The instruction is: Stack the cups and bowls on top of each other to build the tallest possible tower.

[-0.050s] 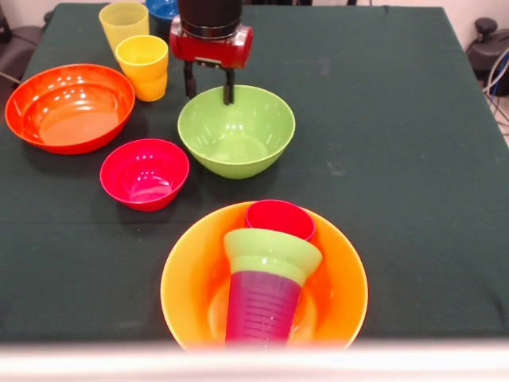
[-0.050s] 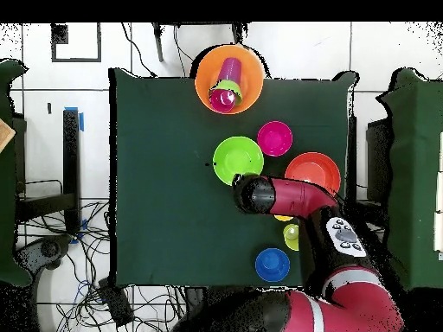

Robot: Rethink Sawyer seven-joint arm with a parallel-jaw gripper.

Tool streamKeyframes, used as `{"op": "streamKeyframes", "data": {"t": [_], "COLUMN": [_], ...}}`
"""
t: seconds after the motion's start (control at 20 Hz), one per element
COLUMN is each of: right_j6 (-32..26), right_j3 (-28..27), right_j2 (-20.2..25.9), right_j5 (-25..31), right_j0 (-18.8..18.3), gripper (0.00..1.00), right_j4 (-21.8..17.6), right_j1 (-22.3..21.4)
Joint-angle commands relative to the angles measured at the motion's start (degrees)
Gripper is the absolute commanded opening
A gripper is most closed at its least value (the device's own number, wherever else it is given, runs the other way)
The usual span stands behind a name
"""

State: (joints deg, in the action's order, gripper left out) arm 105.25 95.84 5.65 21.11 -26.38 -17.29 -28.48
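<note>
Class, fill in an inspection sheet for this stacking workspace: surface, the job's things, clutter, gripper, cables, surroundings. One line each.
Surface: dark green tablecloth, flat.
Job's things: the tower lies tipped in the large yellow-orange bowl: purple ribbed cup, small green bowl, red-pink cup. Loose: large green bowl, small red-pink bowl, orange-red bowl, yellow-orange cup, pale yellow cup, blue bowl.
Clutter: nothing seen.
Gripper: gripper open, fingers over the large green bowl's far rim, holding nothing.
Cables: tangled cables on the floor beside the table.
Surroundings: white tiled floor, blue tape.
</note>
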Motion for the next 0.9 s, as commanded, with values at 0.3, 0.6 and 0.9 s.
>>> {"op": "streamKeyframes", "data": {"t": [0.3,0.6,0.9], "right_j6": [3.6,2.6,-2.0], "right_j3": [-0.5,-2.8,-0.5], "right_j2": [0.1,0.5,4.1], "right_j5": [0.1,1.8,9.2], "right_j0": [1.2,1.0,0.3], "gripper": [0.00,0.00,0.00], "right_j4": [-1.4,-1.0,0.6], "right_j1": [2.6,3.3,-6.0]}}
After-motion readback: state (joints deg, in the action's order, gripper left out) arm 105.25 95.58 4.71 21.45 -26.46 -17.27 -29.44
